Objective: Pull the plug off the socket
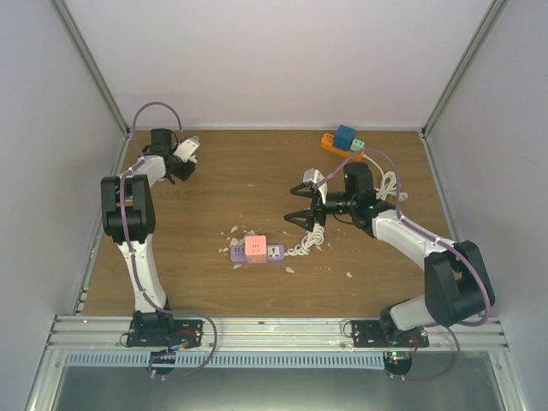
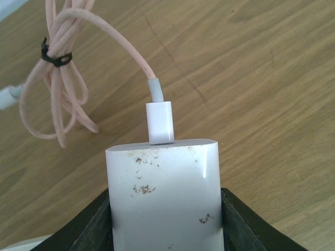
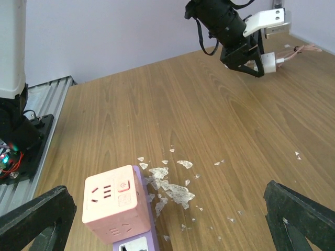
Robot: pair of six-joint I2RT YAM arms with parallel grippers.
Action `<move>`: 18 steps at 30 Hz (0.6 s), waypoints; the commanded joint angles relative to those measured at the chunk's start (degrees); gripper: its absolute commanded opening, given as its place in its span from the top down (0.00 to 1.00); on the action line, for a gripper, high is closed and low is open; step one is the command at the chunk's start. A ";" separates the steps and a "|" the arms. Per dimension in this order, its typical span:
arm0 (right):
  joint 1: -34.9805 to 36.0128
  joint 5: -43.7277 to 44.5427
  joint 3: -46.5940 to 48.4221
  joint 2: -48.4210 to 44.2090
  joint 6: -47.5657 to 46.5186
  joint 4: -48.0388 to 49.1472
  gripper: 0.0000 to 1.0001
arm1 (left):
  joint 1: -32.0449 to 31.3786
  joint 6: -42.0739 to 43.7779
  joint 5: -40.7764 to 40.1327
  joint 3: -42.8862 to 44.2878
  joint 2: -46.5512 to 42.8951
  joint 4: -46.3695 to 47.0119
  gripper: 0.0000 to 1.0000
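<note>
My left gripper point(image 1: 187, 152) is shut on a white charger plug point(image 2: 163, 198) at the far left of the table, well away from the socket strip. A pink cable point(image 2: 57, 94) runs from the plug's white connector point(image 2: 159, 123) to a tied coil on the wood. The purple socket strip point(image 1: 267, 254) lies mid-table with a pink cube adapter point(image 1: 255, 247) plugged on top. My right gripper point(image 1: 297, 217) is open and empty, hovering just right of the strip. In the right wrist view the cube point(image 3: 111, 204) sits between my spread fingers point(image 3: 36, 219).
White flakes point(image 3: 172, 188) litter the wood beside the strip. A white coiled cable point(image 1: 308, 240) lies under my right gripper. An orange strip with blue and green adapters point(image 1: 342, 139) sits at the back right. Walls enclose the table's left, back and right sides.
</note>
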 commanded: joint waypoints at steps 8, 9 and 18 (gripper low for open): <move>-0.38 -1.87 0.74 0.48 -1.38 -0.53 0.00 | 1.75 1.55 1.59 -2.33 1.23 -1.61 0.69; -0.40 -1.93 0.70 0.47 -1.46 -0.53 0.00 | 2.03 1.81 1.58 -2.63 1.21 -1.53 0.68; -0.39 -2.56 0.66 1.16 -2.89 -1.13 0.00 | 3.76 2.74 2.86 -2.65 0.31 -3.10 0.52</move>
